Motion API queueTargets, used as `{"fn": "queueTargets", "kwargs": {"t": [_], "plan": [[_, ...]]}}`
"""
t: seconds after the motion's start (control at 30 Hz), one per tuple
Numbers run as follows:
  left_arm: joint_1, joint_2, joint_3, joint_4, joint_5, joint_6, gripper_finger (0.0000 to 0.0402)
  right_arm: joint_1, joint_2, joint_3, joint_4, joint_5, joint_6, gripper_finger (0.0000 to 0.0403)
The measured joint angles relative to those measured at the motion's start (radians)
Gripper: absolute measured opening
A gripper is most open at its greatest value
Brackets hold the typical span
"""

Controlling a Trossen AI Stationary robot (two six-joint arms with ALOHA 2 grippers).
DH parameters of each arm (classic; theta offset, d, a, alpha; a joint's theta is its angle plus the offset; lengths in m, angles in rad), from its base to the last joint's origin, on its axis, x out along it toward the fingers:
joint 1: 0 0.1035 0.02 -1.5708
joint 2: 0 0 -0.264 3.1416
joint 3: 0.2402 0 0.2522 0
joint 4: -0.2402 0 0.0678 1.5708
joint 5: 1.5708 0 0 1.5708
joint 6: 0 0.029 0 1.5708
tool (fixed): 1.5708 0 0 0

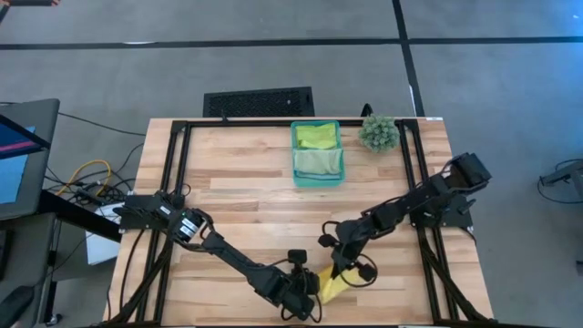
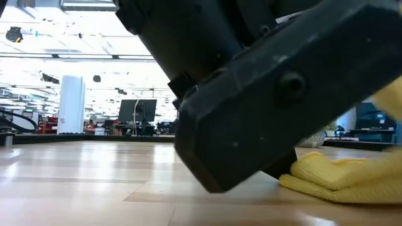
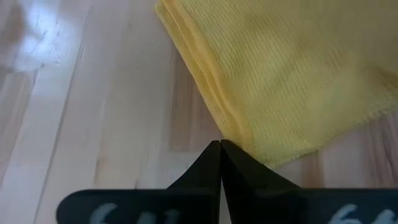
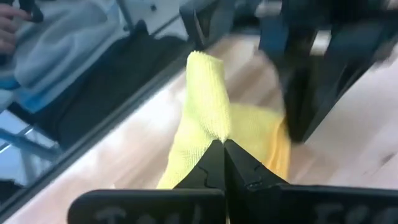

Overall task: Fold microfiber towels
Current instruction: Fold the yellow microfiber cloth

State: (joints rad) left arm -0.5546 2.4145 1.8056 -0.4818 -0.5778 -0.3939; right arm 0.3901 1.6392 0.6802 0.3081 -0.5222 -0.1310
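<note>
yellow towel (image 1: 333,285): we've got it at the near edge of the table, lying between the two grippers. It's soft looped microfiber, and along one side we can see stacked layers, so we'd say it's already doubled over at least once.

right gripper (image 4: 221,144): fingers pinched together on a raised bit of the yellow cloth, which stands up in a peak past the tips. Our guess is we're holding that part up so it can be carried across for the next fold.

left gripper (image 3: 220,147): fingers pressed together with nothing between them, tips down at the wood just beside the folded edge of the towel. We read that as pinning or bracing next to the cloth so it doesn't slide while the other side gets lifted, but whether it actually touches the fabric we can't tell.

table (image 1: 246,173): pale wood planks, smooth, a bit glossy, with a black frame around it.

teal bin (image 1: 317,153): translucent plastic, rectangular, well apart at the far side. Two greenish towels sit folded inside, one lime (image 1: 316,136), one paler (image 1: 319,162), so that looks like where finished ones go.

plant (image 1: 378,132): small spiky green ball just beside the bin, out of the way.
</note>
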Motion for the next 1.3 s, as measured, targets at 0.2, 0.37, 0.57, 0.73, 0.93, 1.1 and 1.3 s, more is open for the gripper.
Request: {"fn": "queueTargets", "kwargs": {"t": [0.2,0.37,0.57,0.73,0.93,1.1,1.3], "plan": [[-0.004,0.003,-0.001,0.012,-0.018,0.016,0.0,-0.007,0.101,-0.001,0.027,-0.023,0.034,0.001],[-0.007,0.004,-0.002,0.013,-0.042,0.02,0.0,-0.028,0.108,0.007,0.015,0.03,0.068,0.001],[-0.033,0.006,0.023,-0.021,-0.132,0.074,0.0,-0.066,0.121,0.01,0.012,0.07,0.105,0.0012],[-0.043,0.008,0.067,-0.066,-0.201,0.082,0.0,-0.064,0.182,0.014,0.028,0.068,0.104,0.0016],[-0.072,0.007,0.147,-0.282,-0.388,-0.034,0.0,-0.061,0.212,0.014,0.055,0.06,0.104,0.0024],[-0.098,0.001,0.205,-0.312,-0.433,-0.069,0.0,-0.061,0.203,0.012,0.074,0.059,0.088,0.0049],[-0.085,0.008,0.203,-0.23,-0.253,0.007,0.0,-0.061,0.103,0.012,0.031,0.053,0.087,0.0106]]}}
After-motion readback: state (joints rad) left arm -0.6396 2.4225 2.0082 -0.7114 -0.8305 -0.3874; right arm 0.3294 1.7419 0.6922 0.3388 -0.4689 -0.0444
